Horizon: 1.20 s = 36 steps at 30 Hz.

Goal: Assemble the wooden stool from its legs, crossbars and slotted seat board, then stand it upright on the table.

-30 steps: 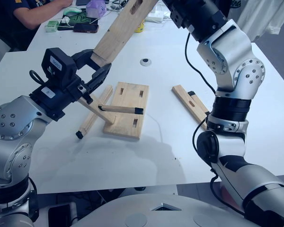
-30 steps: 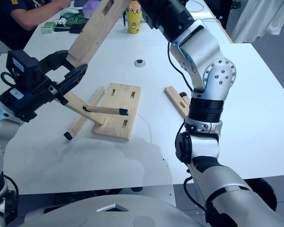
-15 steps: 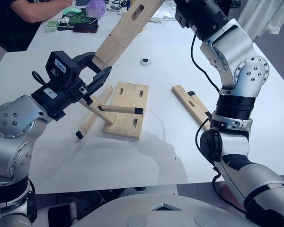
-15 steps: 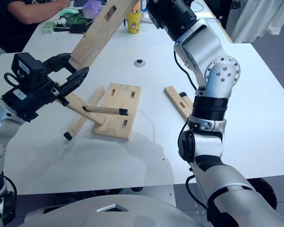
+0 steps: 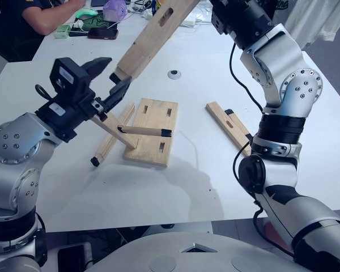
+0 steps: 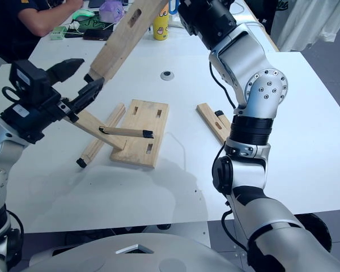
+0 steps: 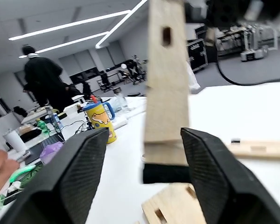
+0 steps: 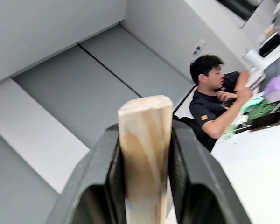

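The long wooden leg (image 5: pixel 150 39) slants through the air, its top end clamped in the right gripper (image 8: pixel 144 140) and its lower end between the 2 spread, open fingers of the left gripper (image 5: pixel 114 73). Below it the seat board (image 5: pixel 153 130) lies flat on the table (image 5: pixel 187 187), with a second leg (image 5: pixel 109 139) standing in one of its slots and a crossbar (image 5: pixel 144 131) jutting from that leg over the board. A third leg (image 5: pixel 229 126) lies to its right.

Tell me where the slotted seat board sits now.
The slotted seat board lies flat mid-table in the head views, just right of the left hand, with a crossbar crossing over it and a loose leg to its right.
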Available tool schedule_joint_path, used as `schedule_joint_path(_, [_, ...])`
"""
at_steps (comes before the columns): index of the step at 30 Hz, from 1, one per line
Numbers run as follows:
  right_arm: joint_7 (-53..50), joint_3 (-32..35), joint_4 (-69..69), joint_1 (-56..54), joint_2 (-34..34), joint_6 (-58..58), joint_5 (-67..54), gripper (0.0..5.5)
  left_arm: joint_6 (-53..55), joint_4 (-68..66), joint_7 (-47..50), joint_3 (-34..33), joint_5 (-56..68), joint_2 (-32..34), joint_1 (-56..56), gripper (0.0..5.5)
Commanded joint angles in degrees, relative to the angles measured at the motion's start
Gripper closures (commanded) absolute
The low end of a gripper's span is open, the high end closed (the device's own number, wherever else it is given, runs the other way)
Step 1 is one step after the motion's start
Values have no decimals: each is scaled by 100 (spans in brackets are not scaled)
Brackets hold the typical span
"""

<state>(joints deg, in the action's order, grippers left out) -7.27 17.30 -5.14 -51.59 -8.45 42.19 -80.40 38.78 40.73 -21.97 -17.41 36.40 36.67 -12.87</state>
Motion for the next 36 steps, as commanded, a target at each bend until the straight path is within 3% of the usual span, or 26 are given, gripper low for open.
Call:
schedule_joint_path(1, [-30,231,-98,253,-276,-284,591,445,371,-575,866,-1268,1502,-426,-549,255])
schedule_joint_path(3, [-97,352,-69,408,-360,-389,812,445,471,-923,1284,-1833,2170,-556,-509,255])
schedule_joint_path(5, [-149,436,22,584,-435,-390,973,445,595,-1180,1317,-1954,2092,-405,-139,255])
schedule_joint_path(11, [-149,582,181,827,-455,-315,1080,445,411,-794,118,-25,319,381,2309,255])
schedule_joint_path(15, [-110,592,150,776,-379,-271,1022,445,260,-570,-172,767,-502,665,2904,255])
schedule_joint_path(36, [-193,621,385,765,-96,-126,945,445,616,-1135,205,2641,-1732,-453,2310,255])
